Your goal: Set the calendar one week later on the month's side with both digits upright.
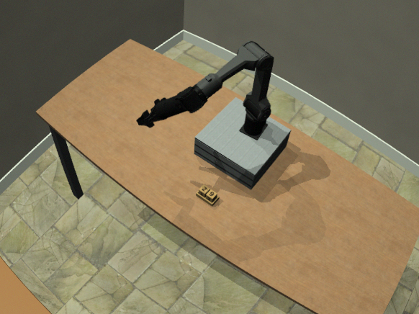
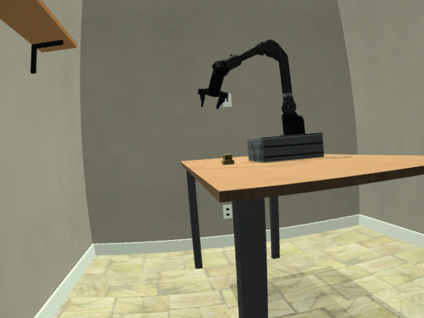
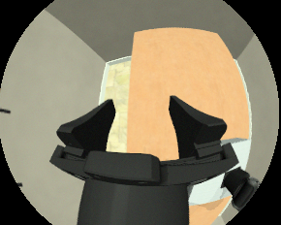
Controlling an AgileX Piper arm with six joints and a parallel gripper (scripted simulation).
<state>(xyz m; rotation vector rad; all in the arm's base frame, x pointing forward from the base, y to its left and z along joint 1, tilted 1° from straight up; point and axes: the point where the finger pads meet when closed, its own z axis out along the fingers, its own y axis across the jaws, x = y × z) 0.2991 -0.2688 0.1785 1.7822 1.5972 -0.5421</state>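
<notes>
The small wooden calendar tray (image 1: pixel 204 199) sits near the table's front edge, in front of the grey base block. Two tan cubes stand in it side by side; the left cube (image 1: pixel 204 191) shows a 2 on top and the right cube (image 1: pixel 212 194) shows a 9 on top. The tray also shows as a tiny block in the exterior view (image 2: pixel 228 159). The side with the month's name is too small to read. My gripper (image 1: pixel 145 119) is open and empty, held high above the table, far from the tray. It also shows in the exterior view (image 2: pixel 210 102) and in the wrist view (image 3: pixel 141 120), where the tray is out of sight.
The arm stands on a grey base block (image 1: pixel 242 142) at the middle of the wooden table. A wooden shelf (image 2: pixel 33 14) hangs on the wall at the upper left, well away from the arm.
</notes>
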